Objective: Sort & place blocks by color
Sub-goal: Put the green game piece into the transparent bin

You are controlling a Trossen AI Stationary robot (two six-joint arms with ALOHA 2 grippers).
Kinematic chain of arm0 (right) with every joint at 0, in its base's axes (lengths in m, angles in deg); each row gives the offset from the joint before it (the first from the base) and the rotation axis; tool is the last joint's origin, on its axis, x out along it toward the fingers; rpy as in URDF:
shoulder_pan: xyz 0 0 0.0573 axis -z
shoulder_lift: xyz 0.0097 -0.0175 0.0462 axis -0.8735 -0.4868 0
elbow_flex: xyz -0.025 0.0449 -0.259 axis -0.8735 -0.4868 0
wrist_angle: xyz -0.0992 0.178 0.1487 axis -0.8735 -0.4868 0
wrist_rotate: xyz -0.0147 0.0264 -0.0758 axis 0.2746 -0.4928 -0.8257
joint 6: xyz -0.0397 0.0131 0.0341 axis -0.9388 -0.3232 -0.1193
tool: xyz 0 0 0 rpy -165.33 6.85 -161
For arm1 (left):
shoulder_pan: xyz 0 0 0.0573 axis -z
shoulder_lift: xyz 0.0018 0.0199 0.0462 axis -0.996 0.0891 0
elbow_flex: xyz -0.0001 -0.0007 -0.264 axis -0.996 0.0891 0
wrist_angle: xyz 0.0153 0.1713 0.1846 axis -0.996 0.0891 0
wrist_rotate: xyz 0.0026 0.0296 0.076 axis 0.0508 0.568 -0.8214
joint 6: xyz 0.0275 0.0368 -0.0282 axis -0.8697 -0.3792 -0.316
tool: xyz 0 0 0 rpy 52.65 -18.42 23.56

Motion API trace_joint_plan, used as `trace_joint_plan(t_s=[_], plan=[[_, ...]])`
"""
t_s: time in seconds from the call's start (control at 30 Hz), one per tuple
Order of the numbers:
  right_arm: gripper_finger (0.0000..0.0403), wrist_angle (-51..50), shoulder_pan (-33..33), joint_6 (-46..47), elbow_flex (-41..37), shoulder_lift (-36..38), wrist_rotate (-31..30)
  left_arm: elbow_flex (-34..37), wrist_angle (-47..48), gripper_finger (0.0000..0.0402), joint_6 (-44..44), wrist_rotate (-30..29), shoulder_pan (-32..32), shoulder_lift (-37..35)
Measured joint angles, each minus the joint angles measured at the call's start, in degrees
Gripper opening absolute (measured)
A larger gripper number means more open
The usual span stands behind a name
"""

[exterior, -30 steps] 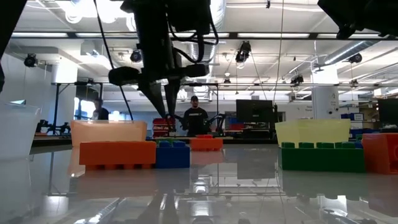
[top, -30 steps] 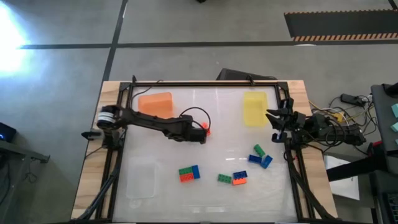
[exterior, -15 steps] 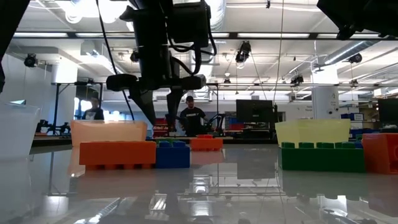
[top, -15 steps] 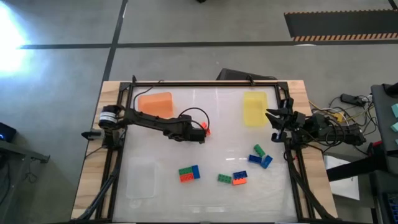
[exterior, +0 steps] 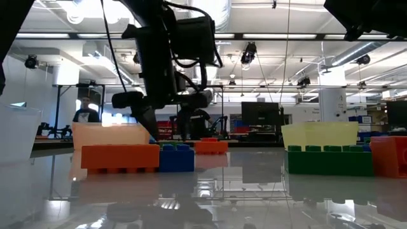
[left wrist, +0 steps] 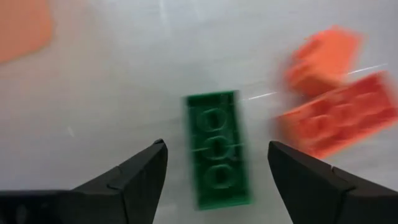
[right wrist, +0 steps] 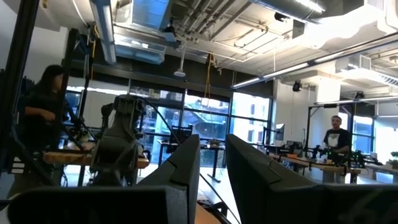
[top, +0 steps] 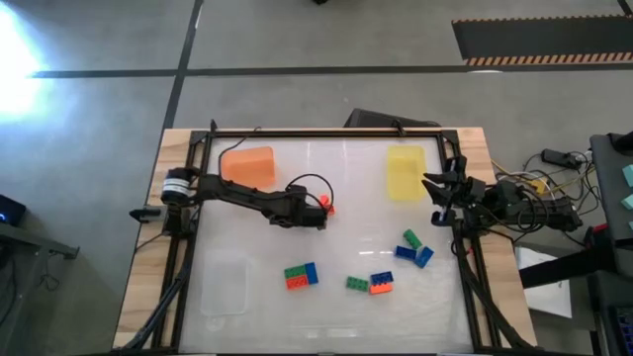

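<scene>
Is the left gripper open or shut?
Open. The left gripper has its fingers spread wide either side of the green block, not touching it.

On the white table (top: 326,247) stand three trays: an orange tray (top: 247,164) at the far left, a yellow tray (top: 405,171) at the far right, and a clear tray (top: 226,283) at the near left. Cables (top: 534,188) lie beside the table's right edge. In the room behind, a person (right wrist: 336,138) stands at a bench.
</scene>
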Motion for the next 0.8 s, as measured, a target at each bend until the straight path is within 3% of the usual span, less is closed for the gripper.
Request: trace_joint_plan(t_s=[0.5,0.63,0.8], plan=[[0.0068,0.0,0.0,-0.03,0.0,-0.02,-0.01,3.93,-4.06,0.0258,0.4,-0.17,0.0,1.67],[0.0068,-0.06,0.0,-0.06,0.0,-0.02,-0.01,3.93,-4.23,0.0225,0.38,-0.16,0.0,1.67],[0.0068,-0.05,0.0,-0.11,0.0,-0.02,-0.02,3.93,-3.88,0.0148,-0.13,-0.21,0.0,1.67]])
